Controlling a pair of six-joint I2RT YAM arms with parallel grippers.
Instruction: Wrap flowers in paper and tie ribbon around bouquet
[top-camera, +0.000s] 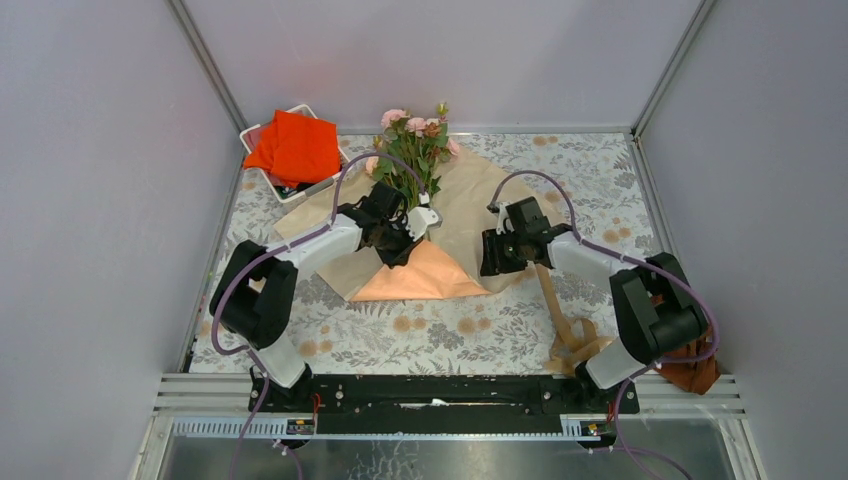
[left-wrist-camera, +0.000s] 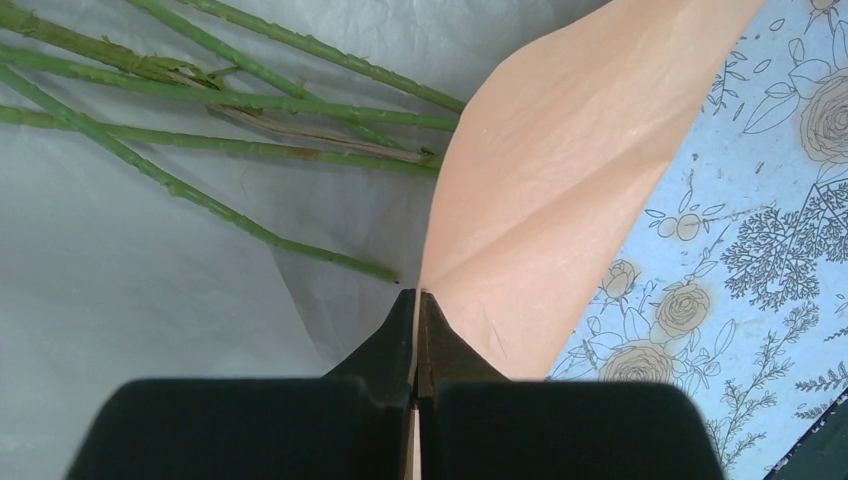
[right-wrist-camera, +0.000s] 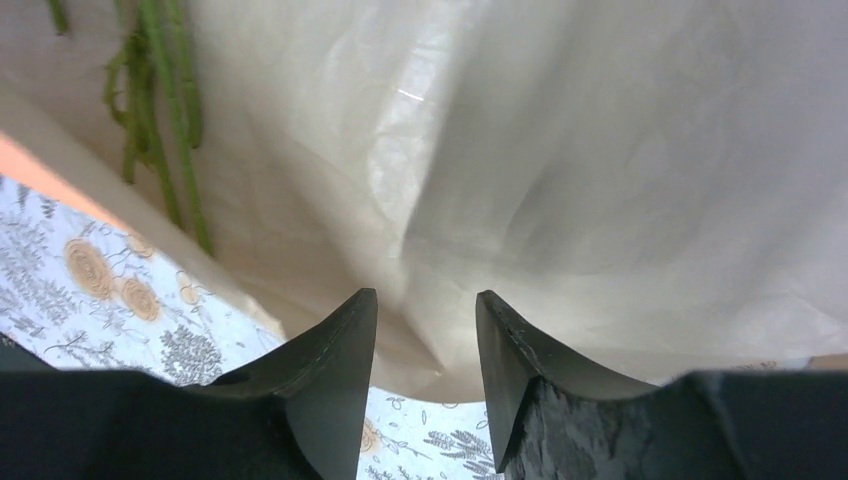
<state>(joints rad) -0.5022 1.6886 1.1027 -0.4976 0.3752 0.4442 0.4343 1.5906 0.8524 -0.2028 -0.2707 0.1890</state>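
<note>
The flowers (top-camera: 415, 140), pink roses with green leaves, lie on the tan face of the paper (top-camera: 470, 190) at the back middle. My left gripper (top-camera: 400, 240) is shut on the paper's edge (left-wrist-camera: 415, 295) and holds a peach-orange fold (left-wrist-camera: 560, 170) up beside the green stems (left-wrist-camera: 200, 100). My right gripper (top-camera: 487, 252) stands open at the paper's right edge. Its jaws are apart, with the pale sheet (right-wrist-camera: 600, 180) reaching in between the fingertips (right-wrist-camera: 425, 305). The tan ribbon (top-camera: 560, 310) lies in loops under the right arm.
A white tray (top-camera: 300, 108) with a bright orange-red cloth (top-camera: 295, 145) stands at the back left. A rust-brown cloth (top-camera: 695, 370) lies by the right arm's base. A floral tablecloth (top-camera: 450, 335) covers the table between grey walls.
</note>
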